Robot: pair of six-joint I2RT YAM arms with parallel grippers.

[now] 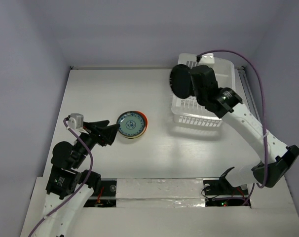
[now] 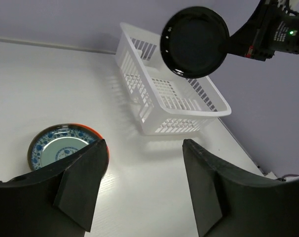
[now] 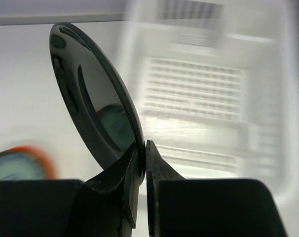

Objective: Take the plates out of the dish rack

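My right gripper [image 1: 190, 85] [image 3: 143, 148] is shut on the rim of a black plate [image 1: 180, 81] [image 2: 195, 42] [image 3: 90, 94], which hangs on edge in the air over the left end of the white dish rack [image 1: 204, 116] [image 2: 174, 106] [image 3: 199, 98]. A stack of plates [image 1: 131, 125] [image 2: 60, 150] lies flat on the table left of the rack, a blue-patterned one on top and an orange-red rim beneath. My left gripper [image 1: 111, 131] [image 2: 144, 144] stands open just left of that stack, with nothing between its fingers.
The rack's grid base shows bare in the left wrist view. The right arm [image 1: 248, 123] reaches across the rack from the near right. A wall rises behind the rack, and the table's right edge [image 1: 248, 94] runs beside it.
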